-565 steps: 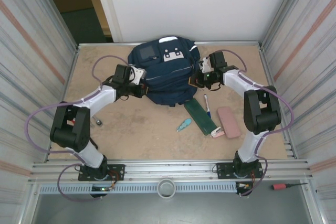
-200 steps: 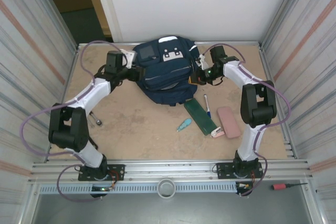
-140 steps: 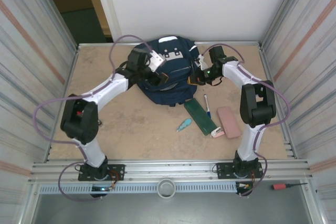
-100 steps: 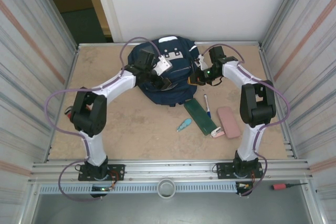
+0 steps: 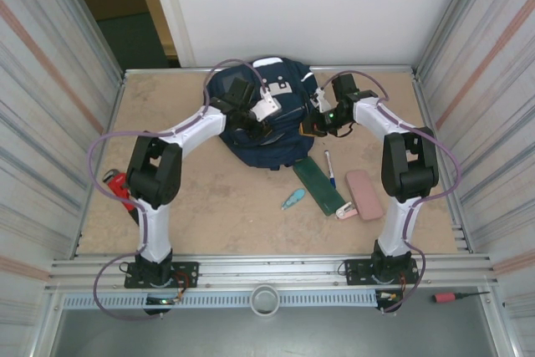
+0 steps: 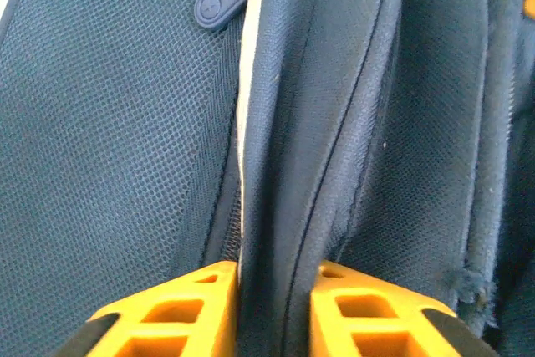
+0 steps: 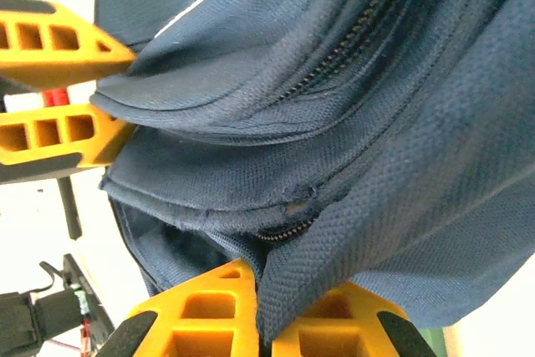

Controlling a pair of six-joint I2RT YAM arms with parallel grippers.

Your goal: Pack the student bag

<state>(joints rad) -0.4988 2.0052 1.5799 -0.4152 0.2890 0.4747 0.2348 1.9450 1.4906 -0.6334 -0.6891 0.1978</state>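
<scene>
The student bag (image 5: 272, 135), a large navy backpack with white patches, lies at the back middle of the table. My left gripper (image 5: 257, 125) reaches over its top from the left. In the left wrist view the left gripper (image 6: 276, 290) is shut on a raised fold of the bag's fabric (image 6: 288, 165), beside a mesh panel and a zip pull (image 6: 219, 4). My right gripper (image 5: 311, 124) is at the bag's right side. In the right wrist view the right gripper (image 7: 266, 298) is shut on the fabric edge by the open zip (image 7: 292, 227); the left gripper's orange fingers (image 7: 63, 131) show at upper left.
On the table near the bag's front right lie a dark green pencil case (image 5: 319, 186), a pen (image 5: 329, 169), a pink case (image 5: 364, 194), a teal item (image 5: 292, 199) and a small pink-white item (image 5: 345, 211). A red tool (image 5: 117, 186) lies at the left. Metal walls close in both sides.
My left arm has swung right from the bag's left side over its top, and its jaws have closed on a fold of fabric. The right gripper has kept its hold and place.
</scene>
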